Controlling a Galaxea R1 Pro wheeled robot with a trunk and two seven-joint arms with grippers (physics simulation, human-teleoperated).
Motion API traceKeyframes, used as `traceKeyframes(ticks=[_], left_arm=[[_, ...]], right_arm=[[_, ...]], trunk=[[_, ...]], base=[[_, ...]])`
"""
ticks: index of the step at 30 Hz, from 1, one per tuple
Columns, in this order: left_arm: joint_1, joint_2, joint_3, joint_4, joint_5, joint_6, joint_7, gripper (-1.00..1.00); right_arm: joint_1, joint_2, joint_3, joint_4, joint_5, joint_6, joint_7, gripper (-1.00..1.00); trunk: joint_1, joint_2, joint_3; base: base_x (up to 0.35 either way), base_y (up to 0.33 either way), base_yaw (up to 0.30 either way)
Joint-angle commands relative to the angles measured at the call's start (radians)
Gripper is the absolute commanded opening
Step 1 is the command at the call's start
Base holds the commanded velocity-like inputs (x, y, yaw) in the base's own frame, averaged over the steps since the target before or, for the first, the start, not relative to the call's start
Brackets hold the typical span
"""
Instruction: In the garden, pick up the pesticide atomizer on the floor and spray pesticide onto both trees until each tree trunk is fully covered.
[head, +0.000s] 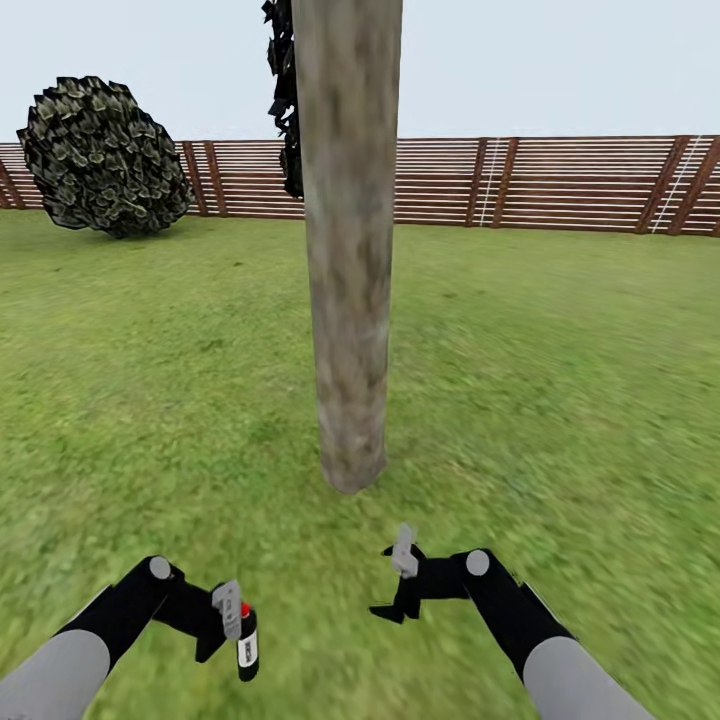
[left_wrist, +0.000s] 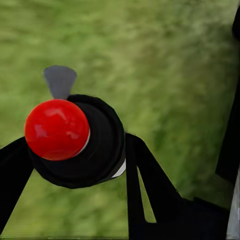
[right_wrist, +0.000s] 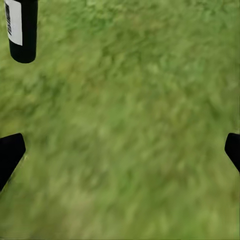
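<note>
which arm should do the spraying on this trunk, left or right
Left. The left gripper is shut on the pesticide atomizer, red top up, with the tree trunk just ahead. The right gripper is open with only lawn between its fingers.

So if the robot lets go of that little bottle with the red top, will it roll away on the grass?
Probably not far. The pesticide atomizer is a round, smooth-looking cylinder, so it could roll, but the lawn looks rough enough to stop it. It seems stiff and light: the left gripper holds it upright between two thin fingers. Set down standing, its narrow base might tip.
</note>
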Motion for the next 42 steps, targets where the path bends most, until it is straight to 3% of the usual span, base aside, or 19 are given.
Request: traceKeyframes(ticks=[1,3,4,11,16,18,19,20,21,24,29,42], left_arm=[[0.000,0.001,-0.006,0.000,-0.002,0.001,-0.002,-1.00],[0.000,0.004,-0.031,0.000,-0.022,0.006,-0.006,-1.00],[0.000,0.004,-0.038,0.000,-0.036,0.013,-0.007,-1.00],[-0.001,-0.007,-0.049,0.000,-0.075,0.062,-0.006,-1.00],[-0.002,-0.035,-0.054,-0.001,-0.087,0.063,-0.008,-1.00],[-0.002,-0.048,-0.054,-0.001,-0.113,0.061,-0.009,-1.00],[-0.002,-0.074,-0.054,-0.001,-0.152,0.060,-0.010,-1.00],[-0.002,-0.085,-0.054,-0.001,-0.165,0.059,-0.010,-1.00],[-0.002,-0.091,-0.054,0.000,-0.170,0.059,-0.010,-1.00],[-0.002,-0.132,-0.054,0.000,-0.192,0.057,-0.011,-1.00],[0.002,-0.161,-0.058,-0.027,-0.184,0.029,0.005,-1.00],[-0.002,-0.190,-0.057,-0.032,-0.191,0.016,0.054,-1.00]], right_arm=[[0.000,0.004,0.008,-0.001,0.000,0.009,0.001,1.00],[-0.001,0.014,0.027,-0.002,0.000,0.027,0.005,1.00],[-0.001,0.017,0.032,-0.003,-0.001,0.032,0.006,-1.00],[-0.001,0.020,0.041,-0.001,-0.001,0.038,0.008,-1.00],[-0.001,0.026,0.046,0.000,-0.004,0.038,0.012,-1.00],[-0.001,0.043,0.046,0.001,-0.003,0.038,0.012,-1.00],[-0.001,0.063,0.047,0.002,-0.002,0.039,0.013,-1.00],[-0.001,0.067,0.052,0.003,-0.002,0.039,0.013,-1.00],[-0.001,0.068,0.058,0.003,-0.002,0.039,0.013,-1.00],[-0.001,0.073,0.144,0.004,-0.004,0.039,0.012,-1.00],[0.000,0.082,0.148,0.009,-0.005,0.038,0.009,-1.00],[-0.001,0.090,0.141,0.007,-0.006,0.037,0.010,-1.00]], trunk=[[0.000,0.000,0.000],[0.000,0.000,0.000],[0.000,0.000,0.000],[0.000,0.000,0.000],[0.000,0.000,0.000],[0.000,0.000,0.000],[0.000,0.000,0.000],[0.000,0.000,0.000],[0.000,0.000,0.000],[0.000,0.000,0.000],[0.000,0.000,0.000],[0.000,0.000,0.000]], base=[[0.022,-0.004,0.000],[0.012,-0.002,0.000],[0.006,-0.001,0.000],[0.002,0.000,0.000],[0.000,0.000,0.000],[0.000,0.000,0.000],[0.000,0.000,0.000],[0.000,0.000,0.000],[0.000,0.000,0.000],[0.000,0.000,0.000],[0.000,0.000,0.000],[0.000,0.000,0.000]])
